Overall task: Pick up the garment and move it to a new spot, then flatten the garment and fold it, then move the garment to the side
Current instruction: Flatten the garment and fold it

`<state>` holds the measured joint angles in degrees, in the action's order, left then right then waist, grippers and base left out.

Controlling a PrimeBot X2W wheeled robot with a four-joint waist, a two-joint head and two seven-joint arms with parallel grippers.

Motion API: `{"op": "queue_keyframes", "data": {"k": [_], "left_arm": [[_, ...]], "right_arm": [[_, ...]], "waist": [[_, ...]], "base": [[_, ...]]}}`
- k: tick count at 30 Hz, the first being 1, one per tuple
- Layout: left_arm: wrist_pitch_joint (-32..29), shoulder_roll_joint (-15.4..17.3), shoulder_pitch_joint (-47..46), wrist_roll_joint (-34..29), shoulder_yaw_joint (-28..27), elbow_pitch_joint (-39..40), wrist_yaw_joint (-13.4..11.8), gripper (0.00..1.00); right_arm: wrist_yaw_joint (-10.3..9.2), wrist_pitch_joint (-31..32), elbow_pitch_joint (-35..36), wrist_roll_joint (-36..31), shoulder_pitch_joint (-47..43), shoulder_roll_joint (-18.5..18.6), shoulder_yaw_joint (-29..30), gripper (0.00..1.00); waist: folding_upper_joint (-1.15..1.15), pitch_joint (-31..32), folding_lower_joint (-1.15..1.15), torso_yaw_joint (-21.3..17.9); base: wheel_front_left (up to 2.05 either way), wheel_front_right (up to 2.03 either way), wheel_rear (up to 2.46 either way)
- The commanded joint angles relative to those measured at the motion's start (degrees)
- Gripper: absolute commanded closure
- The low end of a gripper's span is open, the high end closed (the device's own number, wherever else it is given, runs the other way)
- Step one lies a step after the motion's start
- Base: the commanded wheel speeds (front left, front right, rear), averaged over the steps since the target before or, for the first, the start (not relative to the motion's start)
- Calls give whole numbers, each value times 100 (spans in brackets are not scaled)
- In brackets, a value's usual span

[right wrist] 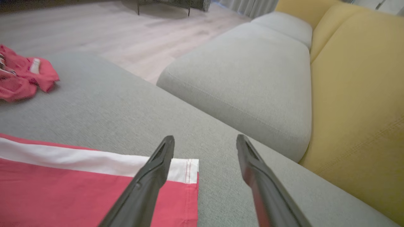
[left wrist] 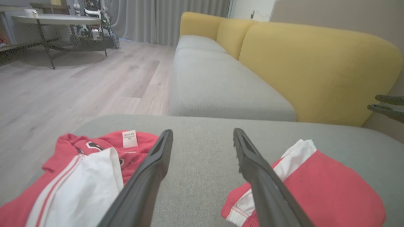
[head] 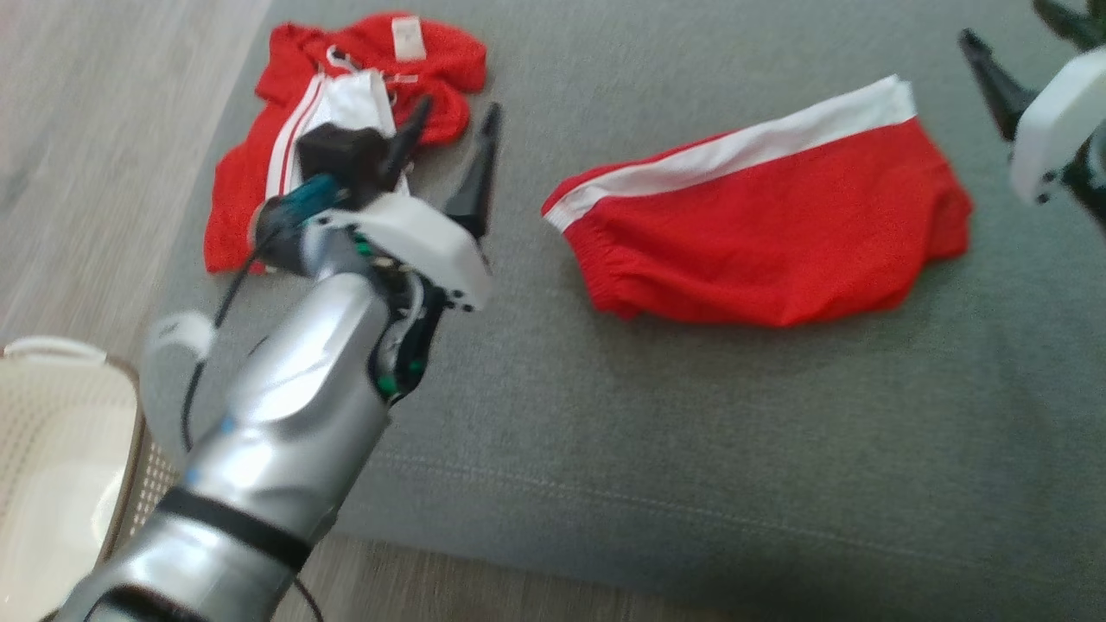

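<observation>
The garment is lying free of both tools. The left tool and right tool are standing spread, gripping nothing, one on each side of it. It is resting folded on the grey sofa seat. Being soft, light and floppy, it is likely calling for pinches at two hem corners. The wrist views are showing a yellow backrest, while the head view is showing a basket.
</observation>
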<state>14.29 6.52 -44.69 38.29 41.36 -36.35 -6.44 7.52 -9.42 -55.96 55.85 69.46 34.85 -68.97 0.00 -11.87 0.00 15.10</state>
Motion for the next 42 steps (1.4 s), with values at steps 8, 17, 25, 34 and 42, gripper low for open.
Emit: {"op": "queue_keyframes", "data": {"k": [8,17,25,34,42], "left_arm": [[70,434,982,-547,-1135,1481,-423,0],[70,186,2405,-1410,-2133,2640,-478,0],[71,-230,3407,-2054,-2788,3237,-105,0],[71,-361,4225,-2312,-3024,3653,147,0],[71,-363,4355,-2388,-2868,3708,6,0]], "right_arm": [[-3,-553,303,-278,-594,-292,1119,0],[-3,-556,2164,-1895,-2739,-715,4200,0],[-3,-557,3743,-3143,-4665,-1712,5763,0],[-3,-557,4333,-3812,-5977,-2567,6439,0],[-3,-557,4253,-4077,-6181,-2751,6452,0]], "waist": [[0,721,0,-434],[0,1072,0,-694],[0,1119,0,-851],[0,1172,0,-955],[0,1152,0,-970]], "base": [[0,0,0],[0,0,0],[0,0,0],[0,0,0],[0,0,0]]}}
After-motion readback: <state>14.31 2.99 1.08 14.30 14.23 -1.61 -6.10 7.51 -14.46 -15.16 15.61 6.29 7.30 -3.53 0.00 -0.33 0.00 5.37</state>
